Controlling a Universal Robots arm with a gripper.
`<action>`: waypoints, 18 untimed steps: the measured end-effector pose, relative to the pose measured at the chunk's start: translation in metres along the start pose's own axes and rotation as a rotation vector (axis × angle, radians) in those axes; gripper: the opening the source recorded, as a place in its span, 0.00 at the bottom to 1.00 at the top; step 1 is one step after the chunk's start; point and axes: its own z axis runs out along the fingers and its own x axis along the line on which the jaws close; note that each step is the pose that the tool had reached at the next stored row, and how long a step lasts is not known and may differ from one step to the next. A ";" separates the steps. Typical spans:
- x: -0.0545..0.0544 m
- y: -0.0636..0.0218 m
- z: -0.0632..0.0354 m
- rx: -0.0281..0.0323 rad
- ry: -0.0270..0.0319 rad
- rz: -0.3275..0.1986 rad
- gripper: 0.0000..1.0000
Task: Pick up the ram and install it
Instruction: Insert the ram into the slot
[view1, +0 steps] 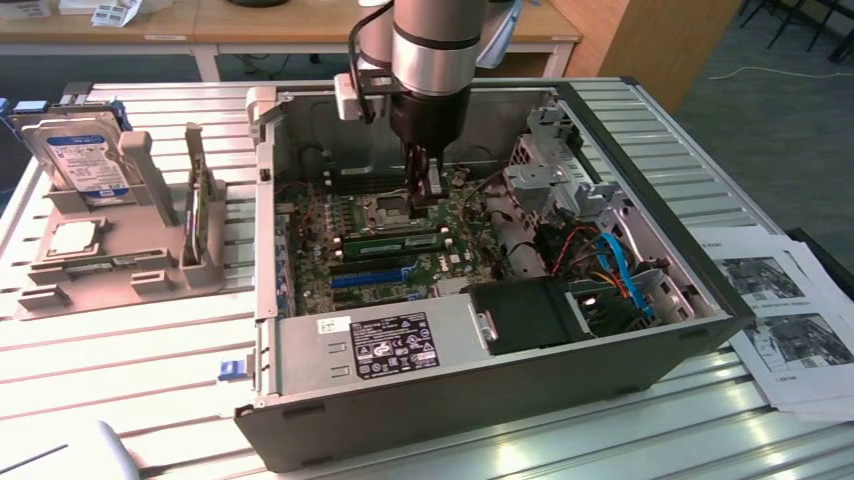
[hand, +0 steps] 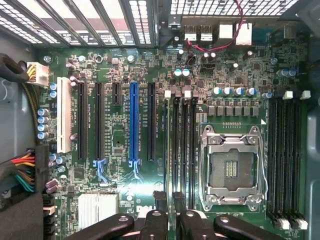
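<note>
Gripper (view1: 427, 198) low inside PC case (view1: 561, 385), fingertips (hand: 160, 200) narrowly parted, nothing visible between them. Ram (view1: 395, 243), green stick, stands in memory slot just beside CPU socket (hand: 232, 167), close under gripper. Judgement: pick-up done, ram placed in slot. Fully seated, latches shut: cannot tell.

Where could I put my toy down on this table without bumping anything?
Free: the table slats at the exterior view's left, between the gray holder and the near edge. Crowded: inside the computer case, with arm, cables, motherboard.
</note>
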 end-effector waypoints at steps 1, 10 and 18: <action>0.000 -0.0001 -0.0012 -0.0001 0.0000 0.000 0.18; 0.000 -0.0003 -0.0120 -0.0008 0.0002 0.000 0.18; 0.000 -0.0005 -0.0239 -0.0007 0.0000 0.000 0.18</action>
